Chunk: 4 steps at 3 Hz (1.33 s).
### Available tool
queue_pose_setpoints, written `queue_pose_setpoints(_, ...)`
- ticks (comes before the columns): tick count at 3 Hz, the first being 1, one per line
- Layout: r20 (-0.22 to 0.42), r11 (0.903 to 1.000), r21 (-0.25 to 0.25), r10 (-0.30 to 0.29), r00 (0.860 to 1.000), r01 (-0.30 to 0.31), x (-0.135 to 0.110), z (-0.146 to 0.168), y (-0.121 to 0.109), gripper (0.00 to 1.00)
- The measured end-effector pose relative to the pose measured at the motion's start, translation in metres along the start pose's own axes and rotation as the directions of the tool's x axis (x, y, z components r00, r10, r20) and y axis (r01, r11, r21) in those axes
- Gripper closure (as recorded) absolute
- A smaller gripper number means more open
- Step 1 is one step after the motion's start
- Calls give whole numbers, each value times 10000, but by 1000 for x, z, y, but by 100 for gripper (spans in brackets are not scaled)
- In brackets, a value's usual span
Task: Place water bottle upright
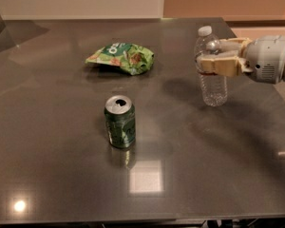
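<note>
While the claw (204, 56) at right grips it, clear ribbed water bottle (213, 87), white cap (205, 31), upright

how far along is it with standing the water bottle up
Nearly done: the small clear ribbed plastic water bottle is upright, at the right of the dark table. In hand: the robot's hand, reaching in from the right, is shut around its upper body. Left: make sure the base rests on the table, which I cannot tell, then open and withdraw.

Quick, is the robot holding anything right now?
End effector: closed on the water bottle, gripping it upright near its neck, over the right side of the table.
</note>
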<state>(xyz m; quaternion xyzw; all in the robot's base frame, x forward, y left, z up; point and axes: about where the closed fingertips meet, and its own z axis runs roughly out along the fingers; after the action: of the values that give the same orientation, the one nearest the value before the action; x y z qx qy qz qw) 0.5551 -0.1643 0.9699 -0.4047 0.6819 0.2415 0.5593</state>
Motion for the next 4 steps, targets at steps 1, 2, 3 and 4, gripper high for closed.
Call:
queue_pose_setpoints(1, 1215, 9998, 49, 176, 9924, -183, 5, -5, -3, 100)
queue_pose_setpoints(2, 2157, 9992, -78, 394, 9757, -386, 12, -4, -5, 100)
queue_pose_setpoints(3, 2796, 9989, -345, 413, 9592, -330, 18, -3, -4, 100)
queue_pose_setpoints(4, 3050, 9981, -514, 492, 9511, -351, 28, -1, -2, 84)
